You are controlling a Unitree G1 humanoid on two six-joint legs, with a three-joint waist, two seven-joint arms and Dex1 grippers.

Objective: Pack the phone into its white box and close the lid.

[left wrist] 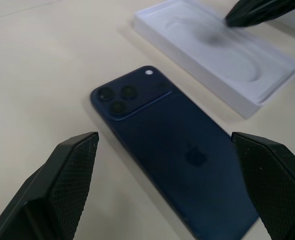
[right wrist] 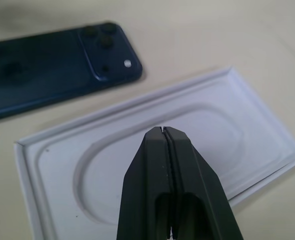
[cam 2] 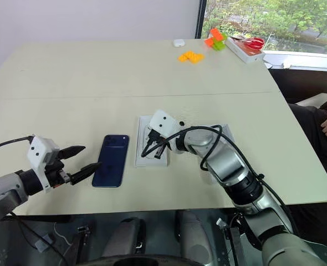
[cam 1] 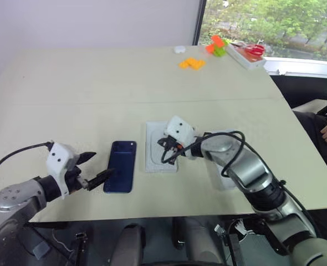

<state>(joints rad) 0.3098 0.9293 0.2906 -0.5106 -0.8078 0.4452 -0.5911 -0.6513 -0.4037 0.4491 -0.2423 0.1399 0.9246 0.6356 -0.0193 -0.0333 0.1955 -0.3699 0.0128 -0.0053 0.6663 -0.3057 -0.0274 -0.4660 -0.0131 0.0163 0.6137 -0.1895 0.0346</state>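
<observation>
Left gripper [cam 1: 94,169], nearest us, fingers spread wide, empty, sits at 9 o'clock of the phone [cam 1: 121,165], one tip just over its edge. We see the phone lying back-up on the table [cam 1: 69,100], camera cluster at the far end. At its 3 o'clock, just beside: white tray [cam 1: 152,145] with an oval hollow. Right gripper [right wrist: 163,131], fingers pressed together, empty, hangs over that tray.
</observation>
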